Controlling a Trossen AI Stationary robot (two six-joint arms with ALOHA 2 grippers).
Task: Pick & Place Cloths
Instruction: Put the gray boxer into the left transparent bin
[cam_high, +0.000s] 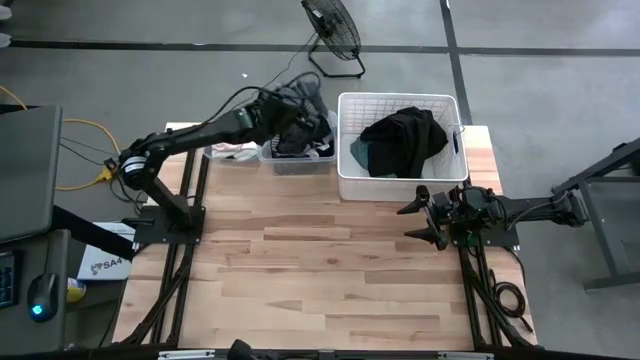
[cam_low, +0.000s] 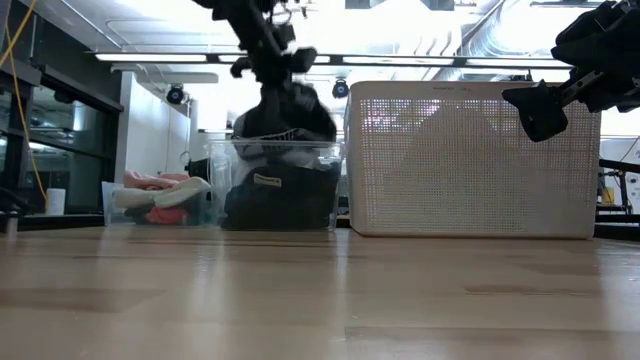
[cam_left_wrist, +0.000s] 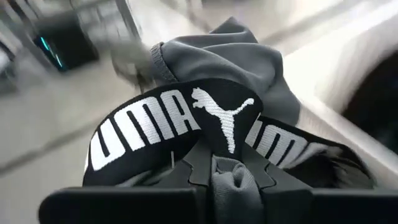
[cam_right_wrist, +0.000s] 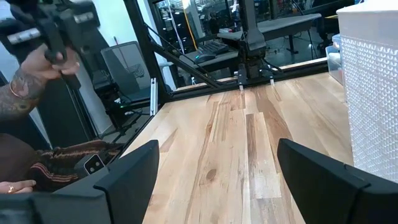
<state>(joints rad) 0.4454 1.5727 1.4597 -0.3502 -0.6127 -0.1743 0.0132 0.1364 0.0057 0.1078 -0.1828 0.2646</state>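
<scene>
My left gripper (cam_high: 290, 118) hangs over the clear bin (cam_high: 300, 158) at the table's far edge, shut on a dark grey garment (cam_low: 290, 112) with a black, white-lettered waistband (cam_left_wrist: 155, 124). More dark cloths (cam_low: 280, 195) fill that bin. A black and a teal cloth (cam_high: 400, 140) lie piled in the white slatted basket (cam_high: 345, 178). Pink and white cloths (cam_low: 160, 195) sit in a second clear bin on the left. My right gripper (cam_high: 422, 215) waits open above the table's right side, near the basket. My left gripper pinches a bunched fold of grey fabric (cam_left_wrist: 231, 180) between its two fingers (cam_left_wrist: 198, 163), just under the lettered waistband, coming from above. The waistband loops over the fingertips. The garment hangs below the gripper (cam_low: 268, 62); whether its lower end (cam_low: 290, 130) touches the bin's pile, I cannot tell.
The white basket (cam_low: 470, 160) stands right beside the clear bin, taller than it. Bare wooden tabletop (cam_high: 320, 260) stretches across the near half. A floor fan (cam_high: 332, 30) stands beyond the table. A person's hand (cam_right_wrist: 31, 81) holds a device off the table's near edge.
</scene>
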